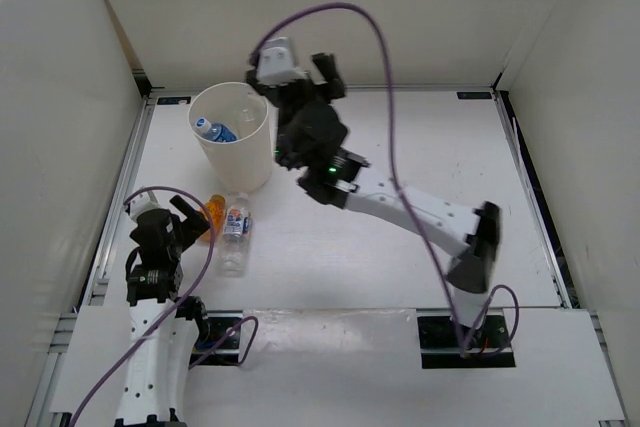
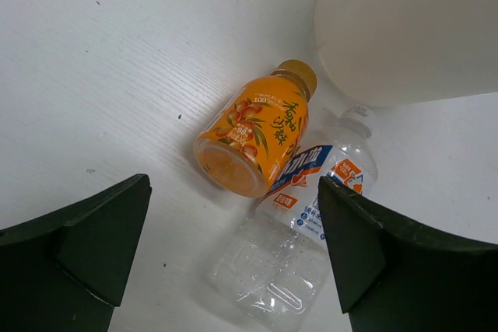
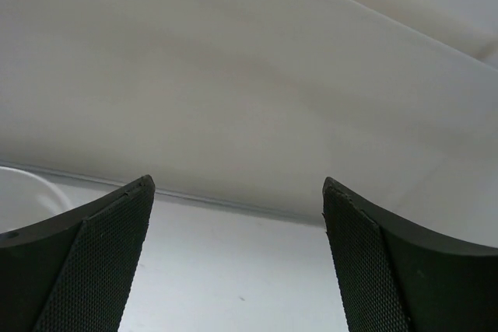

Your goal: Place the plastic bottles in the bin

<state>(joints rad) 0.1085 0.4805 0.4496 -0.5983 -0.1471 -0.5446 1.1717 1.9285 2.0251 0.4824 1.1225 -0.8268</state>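
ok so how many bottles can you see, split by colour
orange bottle: 1
white-blue-red label bottle: 1
blue label bottle, inside the bin: 1
total: 3 that I can make out; anything else in the bin is too faint to tell

**Bright, even light, soft shadows**

Diffuse overhead light nearly washes out the flat white table [image 1: 460,157]. The tall cream-white plastic bin [image 1: 240,162] throws only a faint shadow. The left wrist view shows the small orange plastic bottle [image 2: 257,138] in crisp focus.
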